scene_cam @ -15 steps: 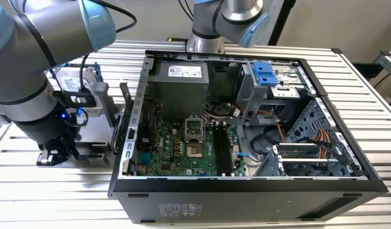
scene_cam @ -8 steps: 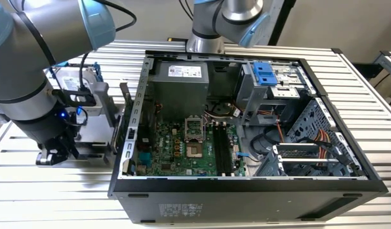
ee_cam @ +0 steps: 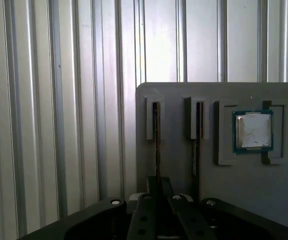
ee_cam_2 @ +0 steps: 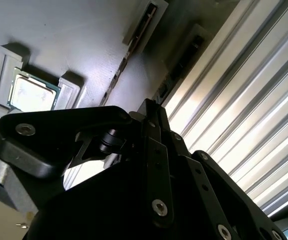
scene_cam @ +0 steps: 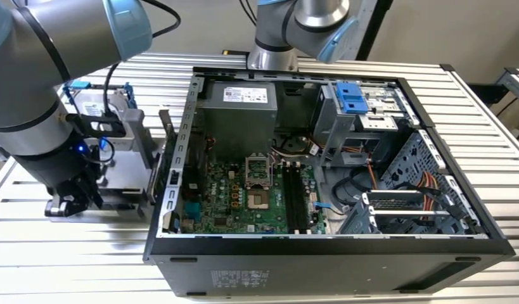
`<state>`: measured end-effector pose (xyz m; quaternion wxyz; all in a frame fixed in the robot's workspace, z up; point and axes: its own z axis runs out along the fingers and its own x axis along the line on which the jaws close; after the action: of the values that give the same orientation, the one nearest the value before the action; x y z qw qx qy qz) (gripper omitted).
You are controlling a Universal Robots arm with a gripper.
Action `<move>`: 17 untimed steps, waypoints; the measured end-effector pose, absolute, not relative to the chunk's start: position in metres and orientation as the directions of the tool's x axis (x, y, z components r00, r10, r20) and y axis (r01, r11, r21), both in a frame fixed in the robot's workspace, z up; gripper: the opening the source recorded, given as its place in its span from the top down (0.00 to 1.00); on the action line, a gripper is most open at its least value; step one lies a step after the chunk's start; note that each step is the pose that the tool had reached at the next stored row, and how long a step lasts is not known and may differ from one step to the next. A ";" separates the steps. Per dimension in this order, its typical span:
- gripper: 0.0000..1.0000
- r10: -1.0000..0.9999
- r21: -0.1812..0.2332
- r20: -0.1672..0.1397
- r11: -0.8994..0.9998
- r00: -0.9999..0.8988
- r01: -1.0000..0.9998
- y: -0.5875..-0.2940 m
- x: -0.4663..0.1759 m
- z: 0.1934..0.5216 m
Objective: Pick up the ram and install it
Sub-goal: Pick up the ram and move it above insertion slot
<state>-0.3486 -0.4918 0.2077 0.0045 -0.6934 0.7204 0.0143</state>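
Here, a big ridged metal table [scene_cam: 73, 266] holds an open computer case [scene_cam: 327, 259]. The robot arm [scene_cam: 35, 107] reaches down beside the case, on the exterior view's left, to a gray tray [ee_cam: 179, 100]. The gripper [ee_cam: 159, 184] sits low over that tray. Its two sides are pulled close together, and the thin edge of the ram [ee_cam: 156, 135] runs right in between them. So it looks pinched on the ram, near its middle. The ram stands on its edge in a narrow slot of the tray and is not lifted out yet. A second stick [ee_cam: 198, 125] stands in the slot just beside it. A small square chip [ee_cam: 254, 131] sits in its own pocket farther along.

I think the slot is the tricky part. It is tight, so a crooked pull could jam the ram or drag the tray along. The grip looks to be near the middle, but the stick might still tip or slip. A sideways wobble could bump the second stick.
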 end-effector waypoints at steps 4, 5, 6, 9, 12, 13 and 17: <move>1.00 -0.999 0.014 -0.026 0.038 -0.038 -0.999 -0.492 -0.349 0.211; 1.00 -0.999 0.014 -0.026 0.038 -0.038 -0.999 -0.492 -0.349 0.212; 1.00 -0.999 0.014 -0.026 0.038 -0.038 -0.999 -0.492 -0.349 0.212; 1.00 -0.999 0.014 -0.026 0.038 -0.038 -0.999 -0.492 -0.349 0.215; 1.00 -0.999 0.014 -0.026 0.038 -0.038 -0.999 -0.492 -0.349 0.217; 1.00 -0.999 0.014 -0.026 0.038 -0.038 -0.999 -0.492 -0.349 0.217; 1.00 -0.999 0.014 -0.026 0.038 -0.038 -0.999 -0.492 -0.349 0.219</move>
<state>-0.3486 -0.4918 0.2195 0.0046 -0.6935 0.7203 0.0143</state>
